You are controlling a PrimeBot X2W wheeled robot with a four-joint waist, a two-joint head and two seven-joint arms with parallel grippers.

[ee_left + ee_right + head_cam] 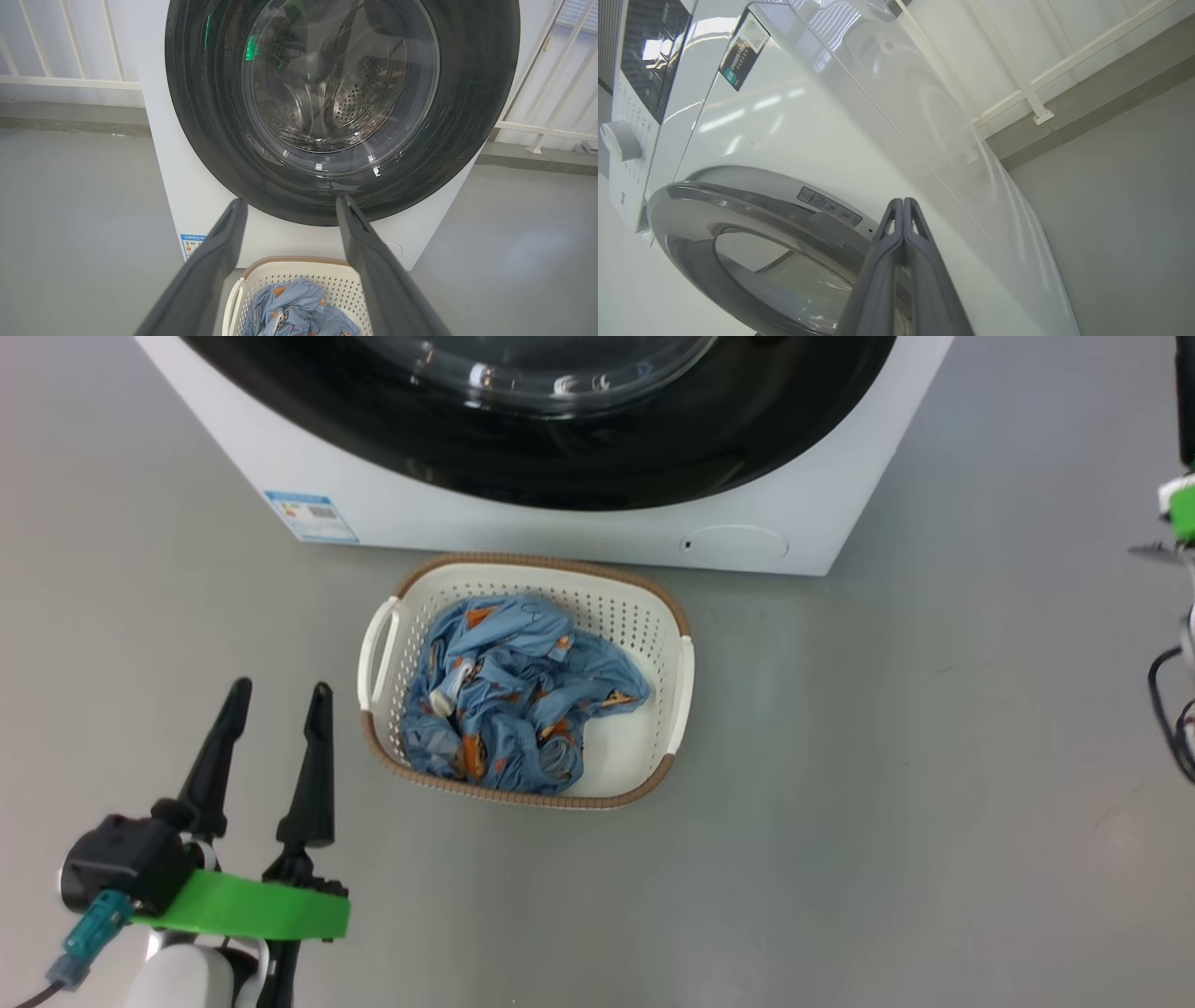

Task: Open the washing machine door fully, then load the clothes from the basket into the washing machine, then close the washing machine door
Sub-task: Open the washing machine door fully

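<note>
Grey floor throughout; washing machine at top centre, washing machine door seen closed; basket placed just below it, frame centre; clothes bundled inside; left fingers at lower left, spread wide, nothing held; right fingers pressed together, empty, seen against the door rim in the right wrist view.

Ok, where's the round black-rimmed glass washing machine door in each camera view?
Head view: the round black-rimmed glass door spans the top edge, centre.
Left wrist view: the door fills the upper middle, above the open left fingers.
Right wrist view: the door sits lower left, aslant, behind the shut right fingers.
Shared landmark: the white washing machine front around it.
</note>
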